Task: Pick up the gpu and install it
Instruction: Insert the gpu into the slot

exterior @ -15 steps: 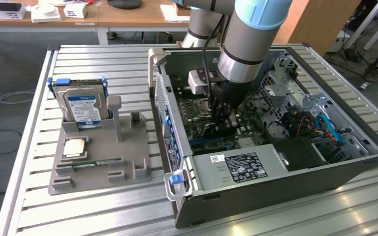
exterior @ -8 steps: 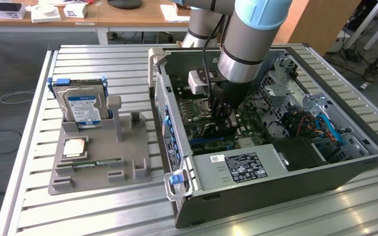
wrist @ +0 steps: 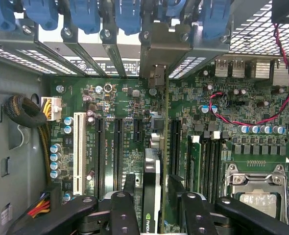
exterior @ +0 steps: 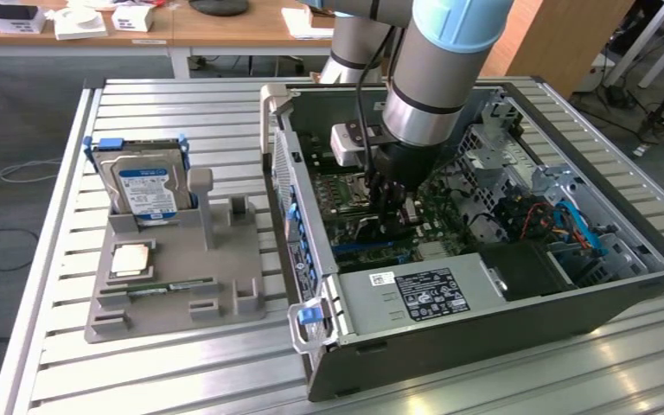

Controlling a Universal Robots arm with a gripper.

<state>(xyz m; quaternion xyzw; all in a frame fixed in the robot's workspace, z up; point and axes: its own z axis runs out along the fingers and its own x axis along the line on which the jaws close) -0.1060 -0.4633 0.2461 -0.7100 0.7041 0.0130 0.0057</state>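
Observation:
The gpu [wrist: 152, 164] stands on edge in a motherboard slot inside the open computer case [exterior: 609, 298], its silver end bracket [wrist: 156, 54] at the case's rear slot openings. My gripper [wrist: 152, 188] straddles the card's upper edge with its black fingers [wrist: 129, 182] on either side and a narrow gap between each finger and the card, so it is open. In the exterior view the arm reaches down into the case and the gripper [exterior: 386, 201] hangs low over the motherboard.
On the exterior view's left, a grey fixture [exterior: 234, 259] holds a silver hard drive [exterior: 142, 186] with a blue label, a CPU [exterior: 132, 258] and a green RAM stick [exterior: 170, 285]. The power supply [exterior: 424, 294] sits at the case's near side. A white slot [wrist: 78, 152], RAM slots and the CPU socket [wrist: 257, 193] flank the card.

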